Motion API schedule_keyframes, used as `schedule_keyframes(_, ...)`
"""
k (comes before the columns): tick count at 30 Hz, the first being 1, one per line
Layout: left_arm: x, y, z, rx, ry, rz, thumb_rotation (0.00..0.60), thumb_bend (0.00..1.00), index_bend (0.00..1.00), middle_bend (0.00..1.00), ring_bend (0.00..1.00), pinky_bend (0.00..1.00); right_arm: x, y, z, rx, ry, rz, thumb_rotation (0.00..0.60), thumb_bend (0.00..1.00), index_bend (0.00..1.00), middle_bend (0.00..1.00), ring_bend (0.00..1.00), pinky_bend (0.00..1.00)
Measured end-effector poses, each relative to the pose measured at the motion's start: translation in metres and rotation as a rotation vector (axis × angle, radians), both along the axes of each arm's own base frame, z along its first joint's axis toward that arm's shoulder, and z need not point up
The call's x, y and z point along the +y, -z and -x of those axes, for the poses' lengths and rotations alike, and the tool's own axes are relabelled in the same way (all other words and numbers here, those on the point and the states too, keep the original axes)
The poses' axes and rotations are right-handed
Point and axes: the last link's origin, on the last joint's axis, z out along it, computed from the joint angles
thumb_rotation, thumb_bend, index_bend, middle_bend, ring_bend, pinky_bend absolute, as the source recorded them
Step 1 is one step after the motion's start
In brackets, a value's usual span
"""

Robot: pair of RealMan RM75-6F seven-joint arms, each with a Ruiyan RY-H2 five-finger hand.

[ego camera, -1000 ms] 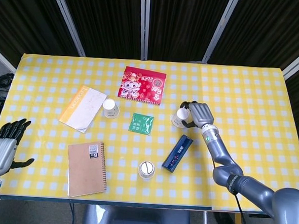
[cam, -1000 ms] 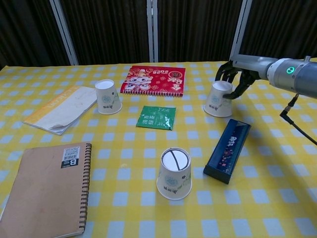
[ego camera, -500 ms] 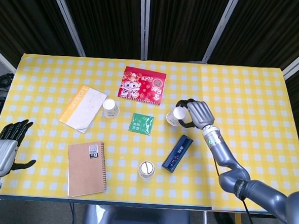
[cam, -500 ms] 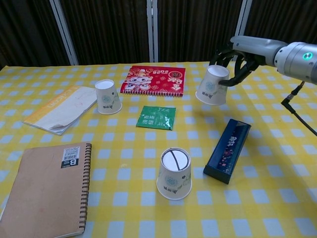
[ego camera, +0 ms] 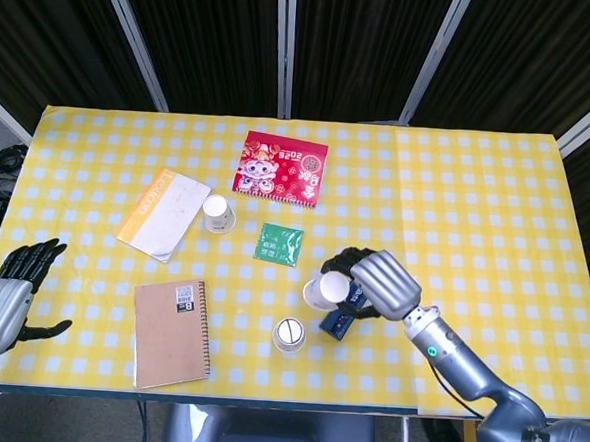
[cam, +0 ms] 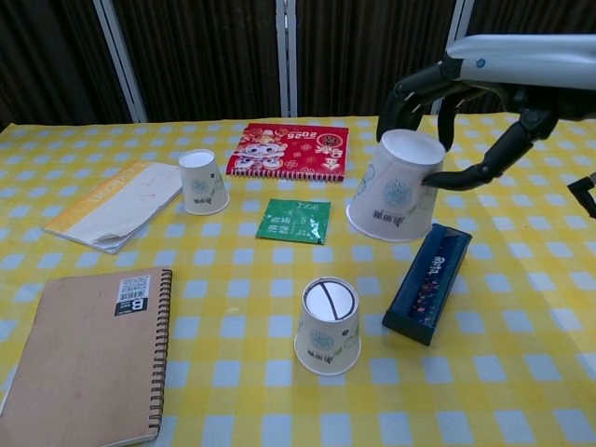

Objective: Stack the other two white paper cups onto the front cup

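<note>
Nearest the robot, the front cup (cam: 327, 326) stands upside down on the checked tablecloth (cam: 521, 372), a white paper cup with a dark line across its upturned base and a pale printed emblem on its side. Just beyond and above it, the right hand (ego camera: 375, 282) holds a second white cup (cam: 395, 186) off the cloth, also inverted and tilted, with the same faint emblem; dark fingers (cam: 417, 91) curl over its base and the thumb presses its side. Beneath those fingers, a dark blue box (cam: 430, 280) lies on the cloth. Well to the left of the fingers, the third cup (cam: 203, 181) stands inverted, just beside a pale booklet (cam: 116, 203). At the near left edge, the left hand (ego camera: 10, 289) hangs with fingers spread, holding nothing.
</note>
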Motion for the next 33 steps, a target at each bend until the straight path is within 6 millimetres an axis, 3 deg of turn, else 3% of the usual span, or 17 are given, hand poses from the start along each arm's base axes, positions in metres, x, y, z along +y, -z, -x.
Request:
schedule_keyframes(4, -0.002, -0.001, 0.0, -0.005, 0.002, 0.0, 0.6, 0.0, 0.0, 0.0, 0.0, 0.0, 0.019, 0.003, -0.003, 0.048, -0.059, -0.014, 0.6, 0.24, 0.38, 0.43, 0.31, 0.45)
schedule_keyframes(11, -0.005, -0.004, -0.001, -0.02, 0.018, -0.014, 0.6, 0.0, 0.0, 0.0, 0.0, 0.0, 0.036, 0.018, -0.016, 0.075, -0.128, -0.034, 0.6, 0.24, 0.38, 0.43, 0.31, 0.45)
schedule_keyframes(33, -0.003, -0.007, 0.002, -0.029, 0.014, -0.008, 0.6, 0.0, 0.0, 0.0, 0.0, 0.0, 0.033, 0.063, -0.046, 0.113, -0.144, -0.038, 0.6, 0.24, 0.38, 0.42, 0.31, 0.45)
